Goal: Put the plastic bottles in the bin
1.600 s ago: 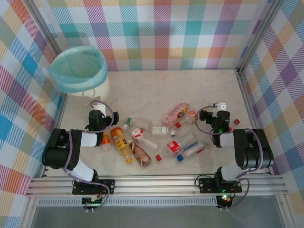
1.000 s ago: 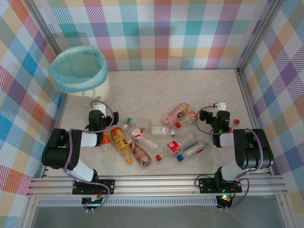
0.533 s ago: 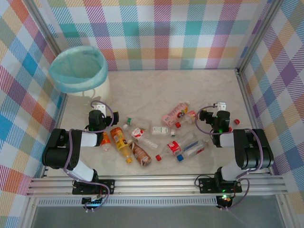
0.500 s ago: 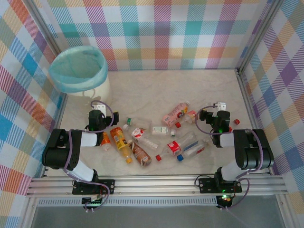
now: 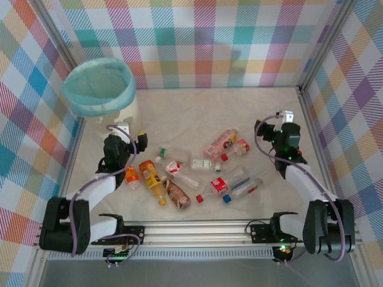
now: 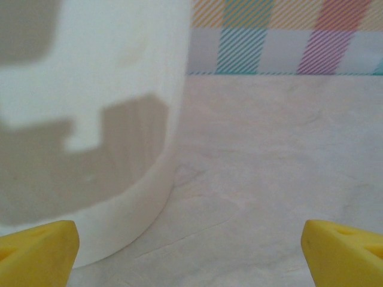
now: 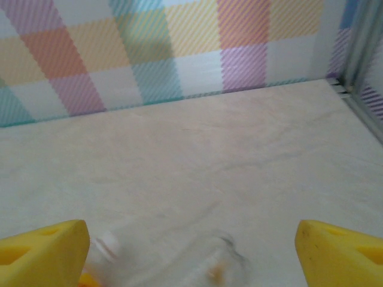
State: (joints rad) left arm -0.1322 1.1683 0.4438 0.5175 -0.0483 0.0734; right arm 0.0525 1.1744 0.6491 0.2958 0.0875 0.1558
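Just ahead of the widely parted left fingers [image 6: 37, 251] stands the bin [image 6: 90, 119], nearer the left one. Between the right fingers [image 7: 42, 251], likewise spread, lies what seems a blurred clear bottle [image 7: 179, 263].

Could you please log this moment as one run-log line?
left gripper open, near bin | right gripper open, empty | plastic bottles lying on table

From my console I see a pale beige marbled tabletop [image 5: 197, 113] filling the middle. Pastel checked fabric walls [image 5: 203, 42] close it at 9, 12 and 3 o'clock (a silver metal upright [image 5: 328, 42] marks the 1 o'clock corner). A ribbed aluminium rail [image 5: 197, 230] runs along 6 o'clock.
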